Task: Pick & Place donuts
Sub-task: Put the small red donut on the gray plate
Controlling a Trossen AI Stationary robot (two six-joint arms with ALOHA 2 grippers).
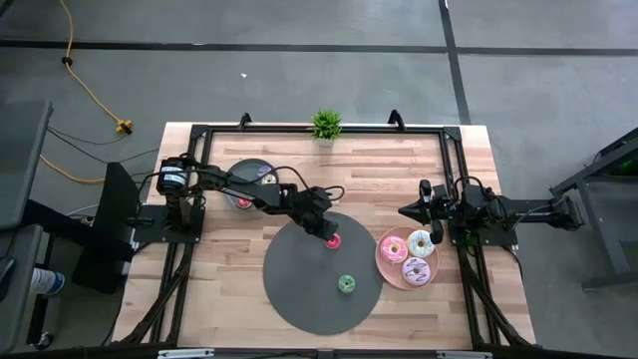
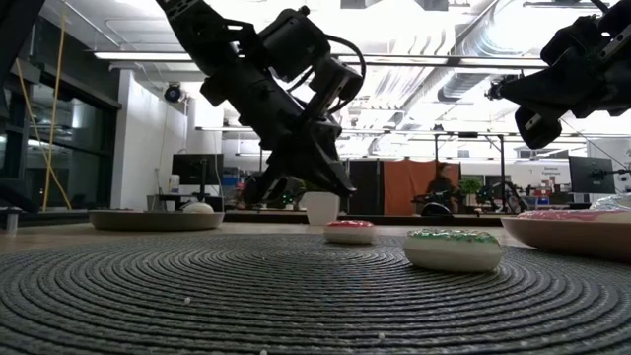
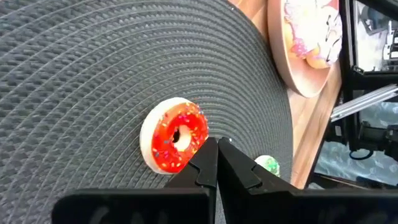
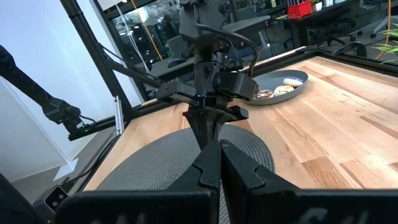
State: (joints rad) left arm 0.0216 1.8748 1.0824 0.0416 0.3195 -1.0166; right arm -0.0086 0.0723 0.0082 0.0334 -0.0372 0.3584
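A small red-frosted donut (image 1: pixel 334 239) (image 3: pixel 175 134) lies flat on the round dark woven mat (image 1: pixel 299 299). My left gripper (image 1: pixel 325 232) (image 3: pixel 217 142) hangs shut just above the donut's left side; in the low view its tips (image 2: pixel 342 193) stand clear above the donut (image 2: pixel 350 232). A small green donut (image 1: pixel 346 284) (image 2: pixel 454 248) lies nearer the mat's front. Three larger frosted donuts (image 1: pixel 419 242) sit on the pink plate (image 1: pixel 385 261). My right gripper (image 1: pixel 404 212) (image 4: pixel 214 144) waits shut and level at the table's right.
A grey dish (image 1: pixel 242 168) holding more small donuts stands at the far left, under my left arm. A small potted plant (image 1: pixel 326 125) stands at the far edge. Black frame rails run along the table's sides. Bare wood lies between the mat and the far edge.
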